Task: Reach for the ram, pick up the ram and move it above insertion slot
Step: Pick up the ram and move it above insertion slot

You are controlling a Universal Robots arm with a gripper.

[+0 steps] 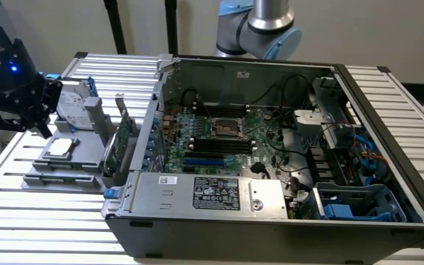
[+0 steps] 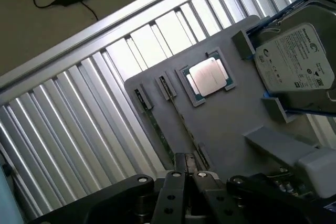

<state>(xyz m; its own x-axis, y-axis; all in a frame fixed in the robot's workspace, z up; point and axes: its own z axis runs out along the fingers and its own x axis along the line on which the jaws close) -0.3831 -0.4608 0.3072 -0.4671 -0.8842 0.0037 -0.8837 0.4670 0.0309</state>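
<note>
Green ram (image 2: 174,103) just ahead of tool (image 2: 186,163); tips together, nothing clamped. Best opened, squared across thin edge.

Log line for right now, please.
gripper shut | by the ram in grey tray | no hold on ram | not yet over motherboard slots

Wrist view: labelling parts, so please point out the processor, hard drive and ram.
processor (image 2: 210,77), wrist view, centre of its metal lid.
hard drive (image 2: 294,59), wrist view, its white label.
ram (image 2: 167,86), wrist view, its dark end.
</note>
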